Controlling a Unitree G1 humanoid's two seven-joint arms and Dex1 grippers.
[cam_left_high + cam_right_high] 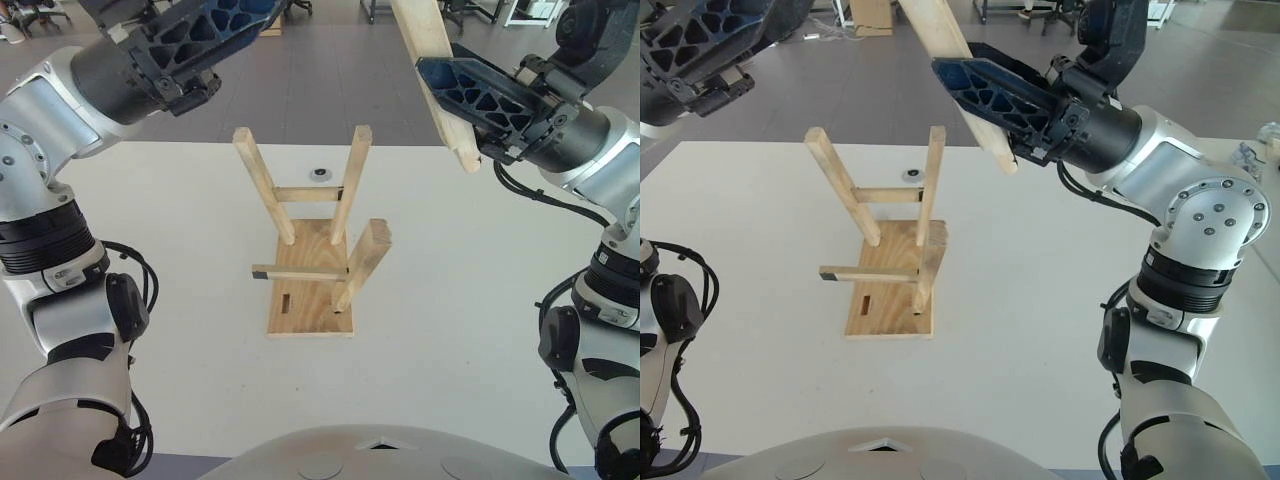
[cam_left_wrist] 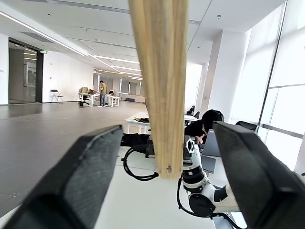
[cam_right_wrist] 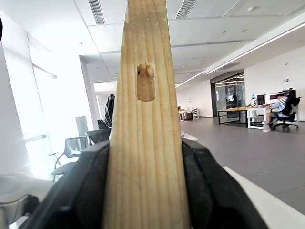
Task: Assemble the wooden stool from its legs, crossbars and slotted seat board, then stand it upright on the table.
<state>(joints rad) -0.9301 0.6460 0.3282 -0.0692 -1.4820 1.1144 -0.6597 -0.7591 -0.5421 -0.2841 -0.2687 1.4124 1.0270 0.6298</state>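
Slotted seat board (image 1: 310, 322) is laid flat on the white tabletop (image 1: 480, 330). Small round dark object (image 1: 320, 174) is placed behind it.

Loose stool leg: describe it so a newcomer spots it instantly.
Find the white table with the upside-down, half-built stool on it. Above the table's far right side, the right gripper holds the loose leg: the only wooden piece in the air.

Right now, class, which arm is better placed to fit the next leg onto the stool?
Right. The right gripper is shut on the loose leg above the table; the left gripper is open and grips nothing.
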